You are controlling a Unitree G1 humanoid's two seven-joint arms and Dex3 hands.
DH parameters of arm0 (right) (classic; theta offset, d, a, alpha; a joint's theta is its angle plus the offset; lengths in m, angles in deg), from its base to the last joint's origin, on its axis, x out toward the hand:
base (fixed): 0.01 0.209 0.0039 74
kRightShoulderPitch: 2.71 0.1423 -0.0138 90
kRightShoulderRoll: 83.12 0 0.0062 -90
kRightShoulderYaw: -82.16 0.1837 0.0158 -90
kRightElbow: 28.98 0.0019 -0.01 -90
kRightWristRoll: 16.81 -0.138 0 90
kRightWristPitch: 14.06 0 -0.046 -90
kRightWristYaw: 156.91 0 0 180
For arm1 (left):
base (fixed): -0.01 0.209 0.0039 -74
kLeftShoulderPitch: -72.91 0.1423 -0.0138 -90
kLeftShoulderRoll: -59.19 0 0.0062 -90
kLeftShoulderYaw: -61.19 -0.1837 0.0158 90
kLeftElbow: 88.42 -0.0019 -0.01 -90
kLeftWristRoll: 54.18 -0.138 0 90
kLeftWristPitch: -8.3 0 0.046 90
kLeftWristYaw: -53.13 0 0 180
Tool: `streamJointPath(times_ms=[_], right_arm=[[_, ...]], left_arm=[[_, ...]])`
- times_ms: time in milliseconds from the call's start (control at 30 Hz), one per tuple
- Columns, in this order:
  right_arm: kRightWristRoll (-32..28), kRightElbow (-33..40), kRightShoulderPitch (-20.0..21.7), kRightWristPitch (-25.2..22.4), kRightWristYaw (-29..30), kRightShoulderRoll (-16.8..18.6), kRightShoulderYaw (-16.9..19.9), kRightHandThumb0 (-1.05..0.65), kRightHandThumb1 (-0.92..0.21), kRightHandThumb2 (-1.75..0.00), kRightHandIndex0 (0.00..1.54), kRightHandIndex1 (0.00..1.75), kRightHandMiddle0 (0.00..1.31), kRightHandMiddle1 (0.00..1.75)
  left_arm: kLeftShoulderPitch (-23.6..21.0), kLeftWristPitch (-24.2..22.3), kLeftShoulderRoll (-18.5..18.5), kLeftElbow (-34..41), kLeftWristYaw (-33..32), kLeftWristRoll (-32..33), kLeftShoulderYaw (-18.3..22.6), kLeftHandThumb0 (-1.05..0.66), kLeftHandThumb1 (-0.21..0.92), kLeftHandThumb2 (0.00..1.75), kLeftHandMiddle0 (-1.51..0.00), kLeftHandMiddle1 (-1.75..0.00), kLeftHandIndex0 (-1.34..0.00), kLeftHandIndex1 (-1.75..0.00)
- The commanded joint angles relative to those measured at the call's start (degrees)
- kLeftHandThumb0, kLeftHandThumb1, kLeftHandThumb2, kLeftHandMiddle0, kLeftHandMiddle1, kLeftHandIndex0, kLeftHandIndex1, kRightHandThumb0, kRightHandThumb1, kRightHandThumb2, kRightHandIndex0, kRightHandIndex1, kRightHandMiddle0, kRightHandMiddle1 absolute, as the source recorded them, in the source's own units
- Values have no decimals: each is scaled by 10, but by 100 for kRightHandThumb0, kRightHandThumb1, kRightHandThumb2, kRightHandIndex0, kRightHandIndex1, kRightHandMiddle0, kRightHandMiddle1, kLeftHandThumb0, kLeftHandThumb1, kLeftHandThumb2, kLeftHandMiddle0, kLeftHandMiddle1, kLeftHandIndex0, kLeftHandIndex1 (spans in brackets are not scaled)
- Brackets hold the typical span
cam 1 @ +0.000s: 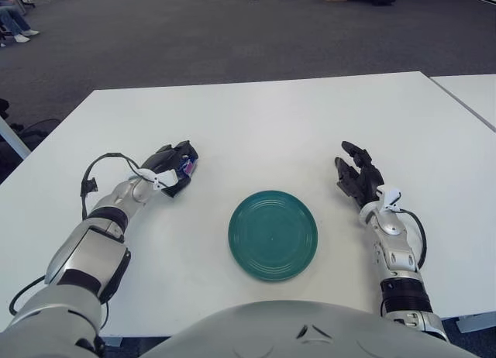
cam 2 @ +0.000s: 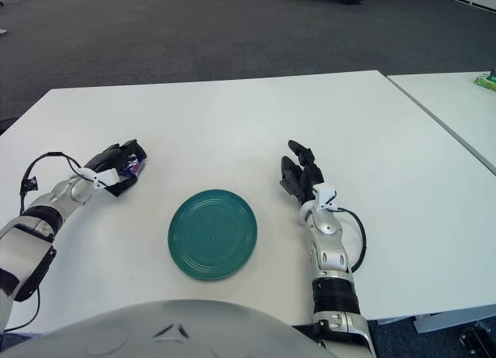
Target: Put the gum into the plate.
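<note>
Two hands show over the white table, one at each side of the frame. At middle left, the left hand has its dark fingers curled around the gum, a small blue-and-purple pack whose end peeks out at the hand's right edge. Hand and pack sit low at the tabletop, though whether the pack touches the surface I cannot tell. A black cable loops up from the left wrist toward the left edge.

Lower centre lies the plate, a round teal dish with ridged rings, flat on the table and holding nothing. The gum is up and to the left of it, well apart from its rim.

At middle right, the right hand shows beside the plate on its right, fingers spread and pointing toward the top of the frame, gripping nothing.

Grey carpet fills the upper part of the frame. A second white table stands at the right edge, a small green item on it in the right eye view.
</note>
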Motion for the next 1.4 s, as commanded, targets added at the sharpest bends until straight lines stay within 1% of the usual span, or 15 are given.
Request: streamJointPath(times_ms=[0, 100, 200, 333, 533, 700, 767, 867, 933, 1167, 1267, 1367], right_arm=[[-7, -23, 1, -14, -4, 0, 1, -51, -92, -78, 31, 0, 0, 55], [-5, -28, 5, -13, -5, 1, -1, -52, -92, -79, 31, 0, 0, 55], [-5, -31, 8, -12, -4, 4, -3, -52, -92, -79, 31, 0, 0, 55], [-5, -36, 12, -13, -3, 8, -6, -52, -92, -79, 30, 0, 0, 55], [-4, -35, 15, -14, -2, 15, -12, -51, -92, -79, 30, 0, 0, 55], [-3, -35, 16, -14, -1, 20, -16, -51, -92, -79, 31, 1, 0, 55], [-3, -34, 17, -14, -1, 22, -17, -51, -92, -79, 32, 1, 0, 55], [-5, -30, 15, -16, -3, 24, -20, -51, -92, -80, 32, 1, 0, 55], [-5, -29, 15, -16, -3, 25, -21, -51, -92, -80, 32, 1, 0, 55], [-7, -33, 14, -15, -3, 30, -22, -51, -92, -80, 32, 1, 0, 55], [-7, -32, 14, -17, -2, 31, -23, -50, -92, -79, 33, 1, 0, 55], [-6, -31, 13, -17, -2, 32, -25, -50, -92, -78, 33, 1, 0, 55]], left_arm=[[44, -4, 8, -18, 16, -3, 4, 0, 14, 139, -84, -136, -62, -175], [37, 9, 18, -7, 4, 5, 17, 0, 14, 140, -84, -137, -60, -175], [27, 30, 35, 14, -10, 16, 36, 0, 15, 141, -84, -141, -58, -175], [23, 49, 51, 36, -12, 22, 51, 0, 15, 142, -83, -145, -56, -175], [29, 94, 81, 81, -34, 18, 69, 0, 14, 145, -80, -152, -57, -175], [31, 116, 103, 135, -46, 11, 81, 0, 13, 147, -77, -157, -57, -175], [37, 115, 105, 163, -44, 14, 89, 0, 13, 148, -77, -158, -57, -175], [66, 95, 111, 257, -29, 24, 109, 0, 13, 149, -76, -161, -57, -175], [82, 83, 113, 298, -21, 27, 119, 0, 13, 150, -75, -164, -57, -175], [126, 37, 112, 410, 10, 34, 145, 0, 11, 154, -75, -166, -59, -175], [142, 22, 103, 461, 19, 29, 148, 0, 10, 154, -75, -166, -60, -175], [151, 10, 97, 492, 26, 22, 148, 0, 10, 153, -76, -164, -61, -175]])
